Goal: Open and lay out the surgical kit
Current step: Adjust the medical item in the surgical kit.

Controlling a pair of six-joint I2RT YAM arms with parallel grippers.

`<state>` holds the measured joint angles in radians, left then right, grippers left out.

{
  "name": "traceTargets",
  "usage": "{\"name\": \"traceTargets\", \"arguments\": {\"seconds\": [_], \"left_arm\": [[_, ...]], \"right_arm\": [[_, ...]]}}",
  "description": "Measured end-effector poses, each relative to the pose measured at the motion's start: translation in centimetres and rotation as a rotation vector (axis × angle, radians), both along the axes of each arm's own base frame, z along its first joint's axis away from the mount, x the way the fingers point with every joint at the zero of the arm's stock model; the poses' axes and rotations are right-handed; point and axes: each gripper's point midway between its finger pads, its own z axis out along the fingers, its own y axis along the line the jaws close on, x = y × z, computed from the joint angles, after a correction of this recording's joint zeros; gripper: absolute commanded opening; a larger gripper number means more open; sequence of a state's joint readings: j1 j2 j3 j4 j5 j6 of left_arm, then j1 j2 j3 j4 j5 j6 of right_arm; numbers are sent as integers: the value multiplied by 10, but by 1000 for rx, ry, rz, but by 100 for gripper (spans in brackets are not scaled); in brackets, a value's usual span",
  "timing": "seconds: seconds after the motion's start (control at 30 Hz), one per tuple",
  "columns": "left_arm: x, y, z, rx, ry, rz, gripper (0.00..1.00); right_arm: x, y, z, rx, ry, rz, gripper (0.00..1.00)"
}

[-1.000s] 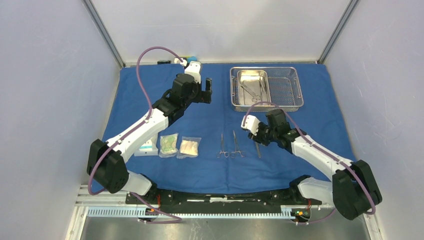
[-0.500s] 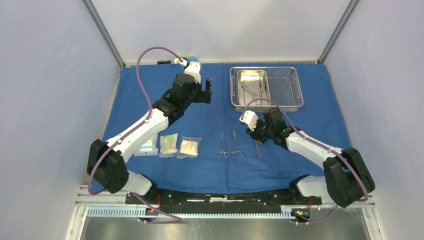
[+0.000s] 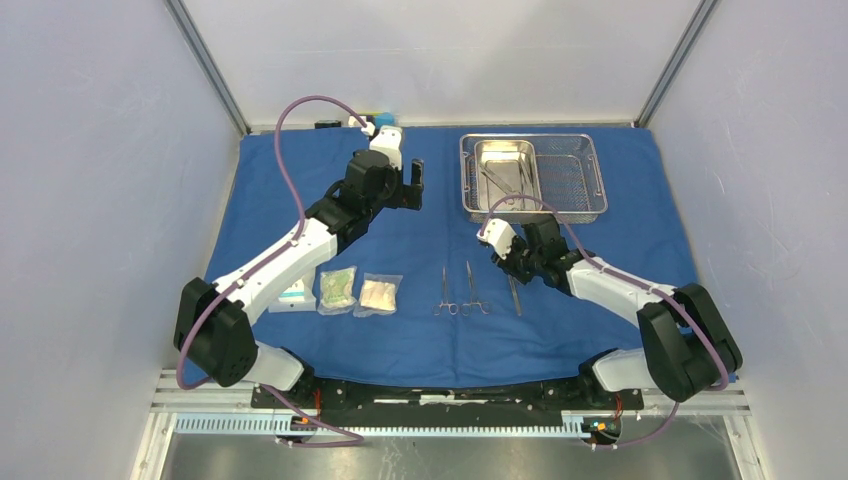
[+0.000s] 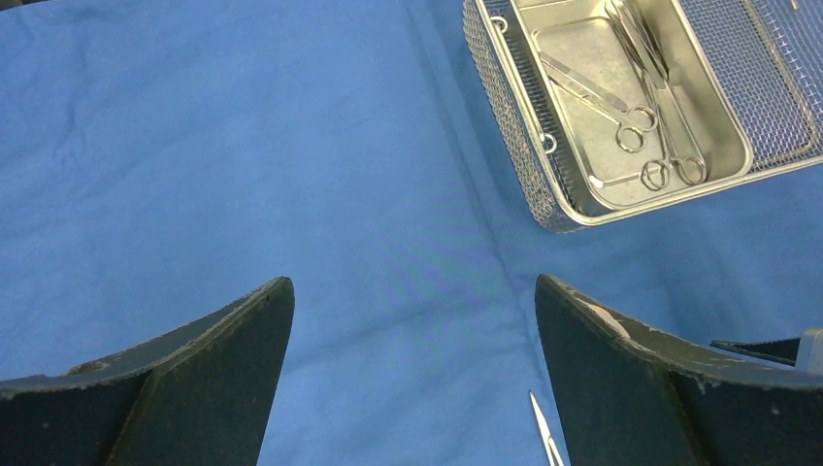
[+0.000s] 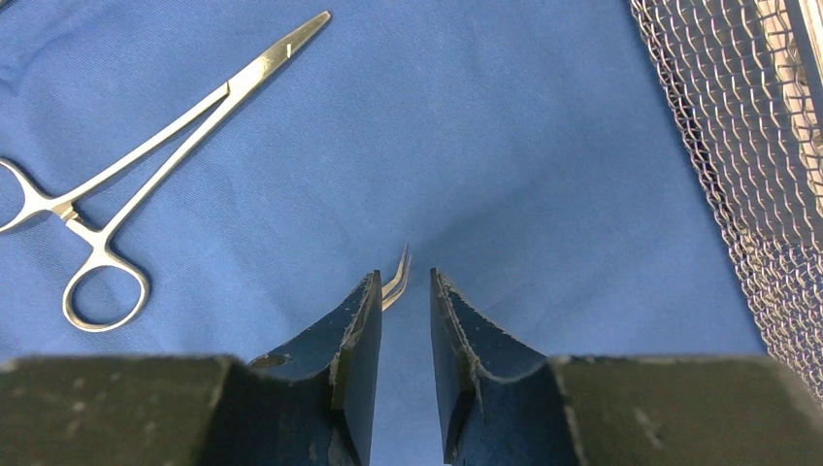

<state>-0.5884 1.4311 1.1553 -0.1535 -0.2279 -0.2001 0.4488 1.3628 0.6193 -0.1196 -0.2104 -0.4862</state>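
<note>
1. R claw: the right gripper [image 5: 405,278] is seen with jaws narrow, a slit of cloth showing between them. Nothing is seen clamped. A curved steel tip [image 5: 399,264] shows just past the fingers, on the blue cloth [image 3: 300,180]. Whether it is touched cannot be told.
2. Change vs 1 s earlier: jaws have been drawn in somewhat. The R wrist has been shifted back toward the mesh tray [image 3: 600,190] and the elbow pulled in leftward.
3. The third instrument [image 3: 515,297] is left more exposed, in a row w/ two laid-out instruments [image 3: 444,290] by the cloth's near edge, centre. Judged placed & let go, so the next fetch is prob. from the tray.
4. The tray sits at the cloth's far right corner. Its inner pan [image 3: 505,150] is seen holding the remaining instruments [image 4: 641,126].
5. Three packets [image 3: 338,288] lie toward the near left corner, unmoved.
6. L claw: the left gripper [image 4: 412,286] is held wide & empty over the cloth's far centre. No change noted.
</note>
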Motion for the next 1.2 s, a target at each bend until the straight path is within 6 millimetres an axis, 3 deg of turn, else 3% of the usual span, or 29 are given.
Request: {"name": "traceTargets", "arguments": {"seconds": [0.53, 0.83, 1.07, 1.2], "left_arm": [[-5, -4, -12, -3, 20, -30, 100], [-6, -12, -21, -14, 38, -68, 100], [-5, -13, -27, -10, 48, -73, 100], [-5, -14, -26, -13, 44, -73, 100]], "right_arm": [[5, -9, 1, -42, -26, -27, 26], [1, -2, 16, 6, -40, -12, 49], [-17, 15, 10, -10, -13, -4, 53], [-15, 1, 3, -69, -25, -64, 52]]}}
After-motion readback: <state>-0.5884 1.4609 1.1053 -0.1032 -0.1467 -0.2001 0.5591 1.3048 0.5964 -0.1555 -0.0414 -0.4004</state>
